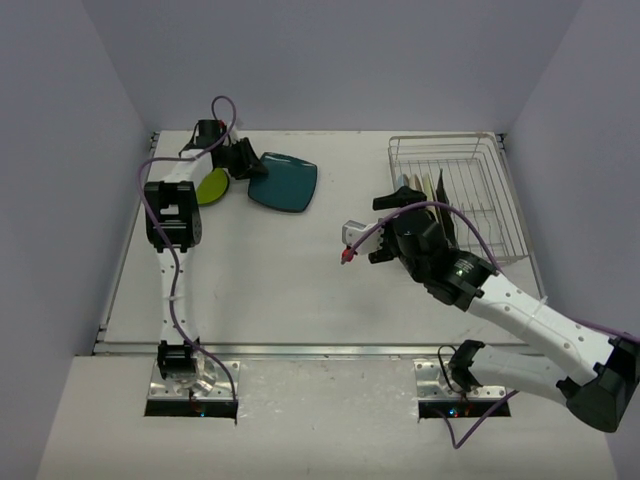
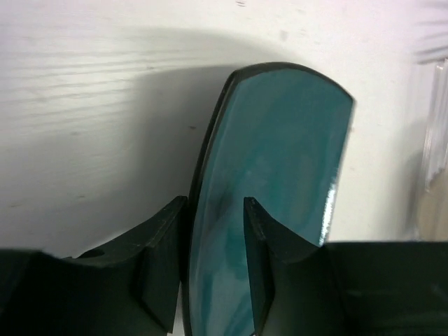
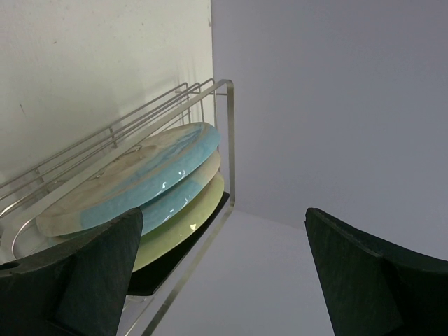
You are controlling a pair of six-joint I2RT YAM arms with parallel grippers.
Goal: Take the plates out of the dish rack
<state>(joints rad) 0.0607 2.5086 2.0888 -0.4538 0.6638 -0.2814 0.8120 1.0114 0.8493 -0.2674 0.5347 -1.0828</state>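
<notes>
The dish rack (image 1: 470, 200) stands at the far right and holds several plates (image 1: 420, 190) on edge at its left end. In the right wrist view these are a cream-and-light-blue plate (image 3: 133, 175), a pale blue one (image 3: 183, 192), a lime-green one (image 3: 183, 225) and a dark one (image 3: 185, 257) behind the rack wire (image 3: 229, 140). My right gripper (image 1: 390, 226) (image 3: 224, 213) is open and empty, just left of the rack. My left gripper (image 1: 240, 160) (image 2: 215, 206) is letting go of the rim of the dark teal plate (image 1: 285, 182) (image 2: 280, 154) at the table's far left. A lime-green plate (image 1: 212, 186) lies beside it.
Grey walls close in the white table (image 1: 300, 280) on the left, back and right. The rack's right part holds only bare wire dividers (image 1: 490, 210). The arm bases (image 1: 190, 375) are bolted at the near edge.
</notes>
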